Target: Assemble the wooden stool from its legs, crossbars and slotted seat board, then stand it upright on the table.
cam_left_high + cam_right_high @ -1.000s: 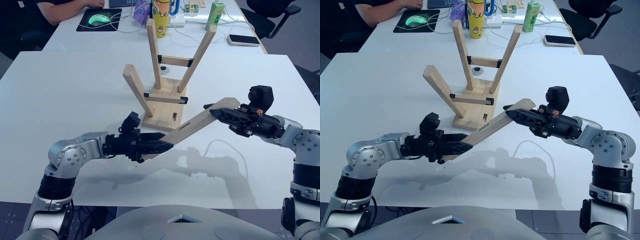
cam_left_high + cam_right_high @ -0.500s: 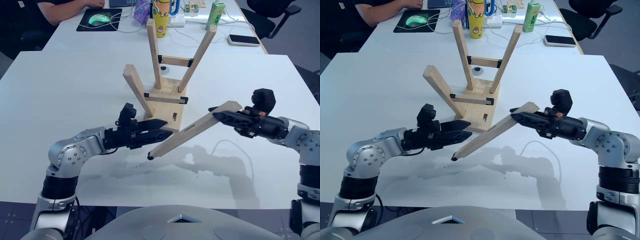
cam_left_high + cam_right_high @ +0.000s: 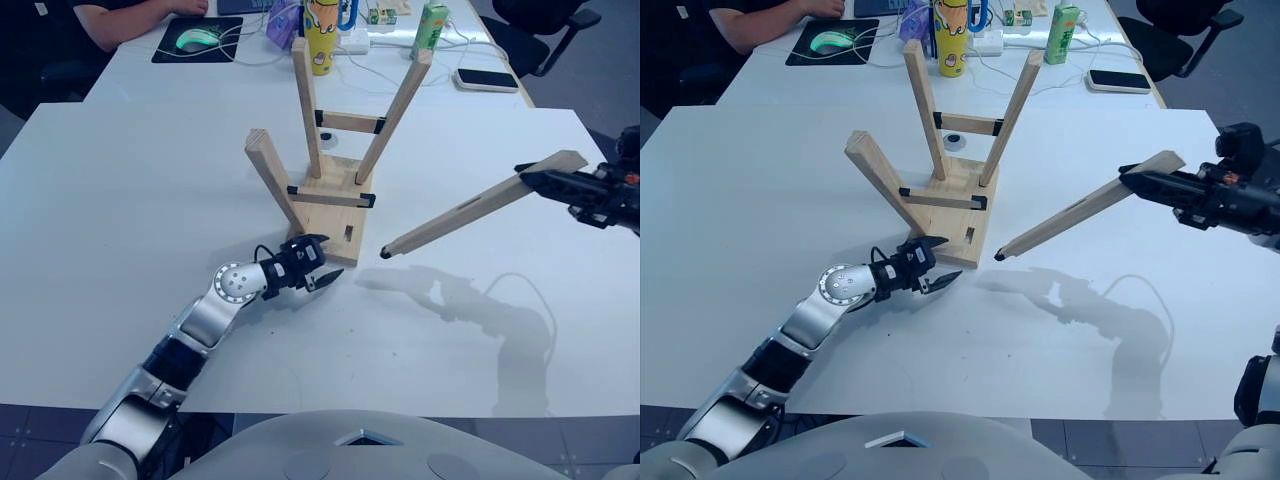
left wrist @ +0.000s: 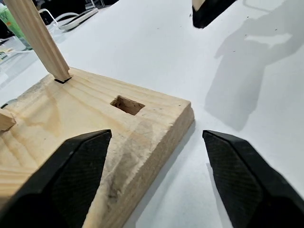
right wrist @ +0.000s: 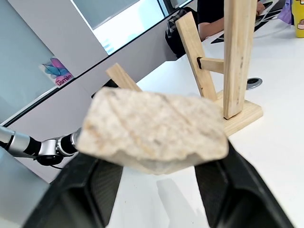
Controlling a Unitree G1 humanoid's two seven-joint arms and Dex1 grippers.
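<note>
The partly built stool lies upside down mid-table: its slotted seat board (image 3: 328, 210) rests flat with three legs (image 3: 309, 105) sticking up, joined by crossbars (image 3: 351, 123). An empty slot (image 4: 127, 105) shows near the board's front corner. My left gripper (image 3: 314, 268) is open at that front corner, one finger (image 4: 71, 180) over the board's edge and the other finger (image 4: 242, 187) over the table. My right gripper (image 3: 553, 182) is shut on the top end of the fourth leg (image 3: 470, 211), held aloft and slanting down toward the board; its black-tipped lower end hangs just right of the board.
The white table (image 3: 120, 200) has free room to the left, right and front. A second table behind holds a yellow cup (image 3: 322, 35), a green carton (image 3: 430, 27), a phone (image 3: 487, 79) and a mouse on a pad (image 3: 197, 38), with a person seated there.
My left gripper let go of the leg's lower end and moved down to the seat board's front corner. My right arm carried the leg to the right.
</note>
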